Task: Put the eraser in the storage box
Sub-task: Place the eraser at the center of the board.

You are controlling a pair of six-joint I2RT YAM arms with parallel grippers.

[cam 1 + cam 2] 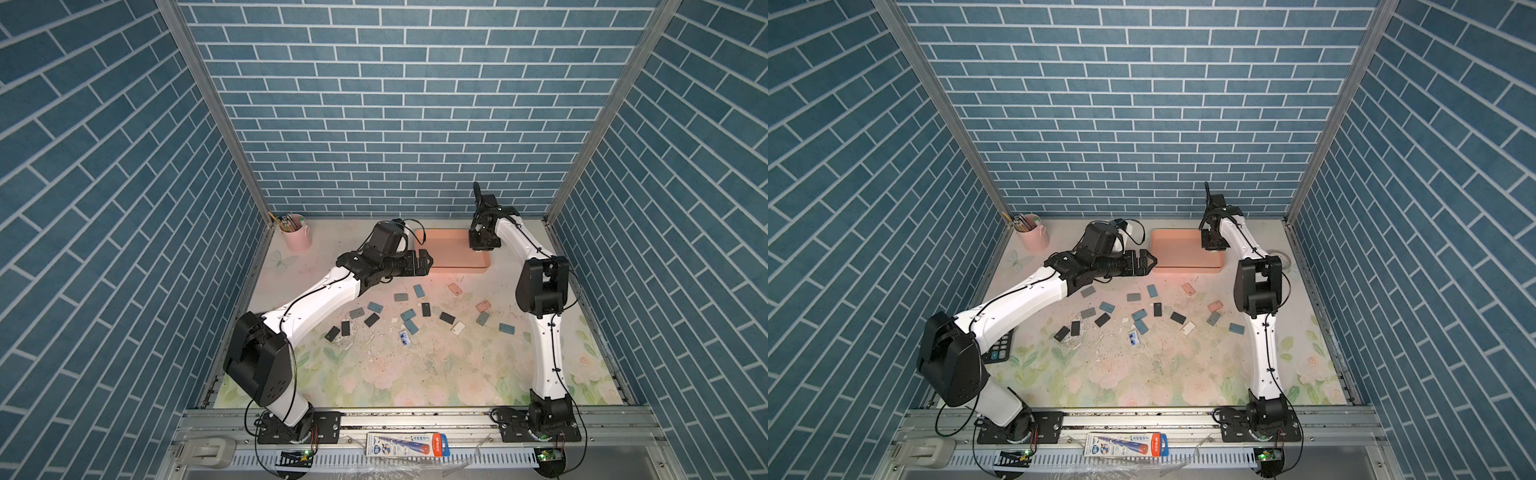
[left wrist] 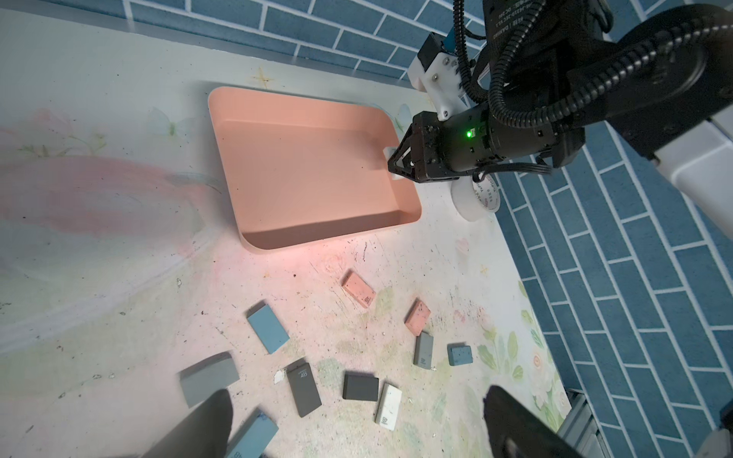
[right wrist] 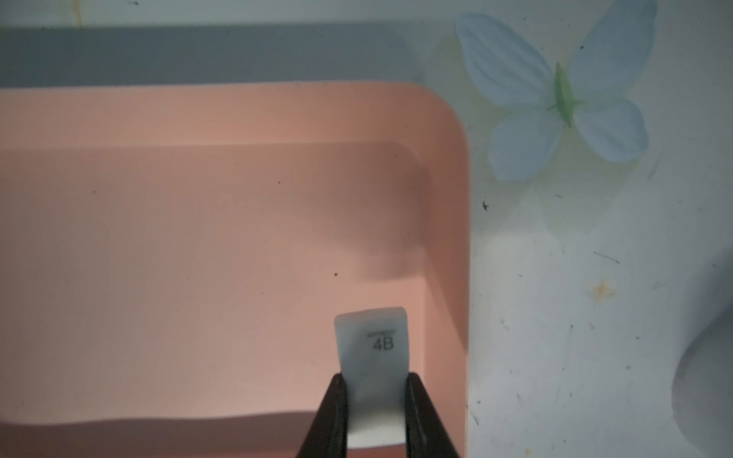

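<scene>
The right end effector [image 3: 375, 396] is pinching a white eraser [image 3: 371, 345] marked 4B. Its jaws are nearly together on the eraser's lower half, and it is holding it inside the outline of the storage box [image 3: 198, 238], close to one corner and just beside a short wall. Whether the free end is touching the box floor I cannot tell. The left end effector [image 1: 428, 264] is hanging fully spread, gripping nothing, just beside the box's opposite short side.

As I am judging it, the eraser is sitting so near that wall that a release could be dropping it onto the rim and tipping it out onto the counter [image 1: 374, 374]. It is also looking bowed under the squeeze (soft rubber), so it may be springing sideways or clinging to one pad as the jaws part. The left end effector could be nudging the box if it swings.

- **Storage box:** one, holding nothing apart from the gripped eraser.
- **Eraser in the grip:** one.
- **Loose erasers [image 1: 1152, 290]:** about eighteen, lying in front of the box — two pink, one white, one in a printed sleeve, the rest blue, grey or black.
- **Pencil cup [image 1: 297, 237]:** one, well off to the box's side.
- **Tape roll [image 2: 476, 198]:** one, just beyond the box's short wall.
- **Calculator [image 1: 998, 349]:** one, far in front of the box.
</scene>
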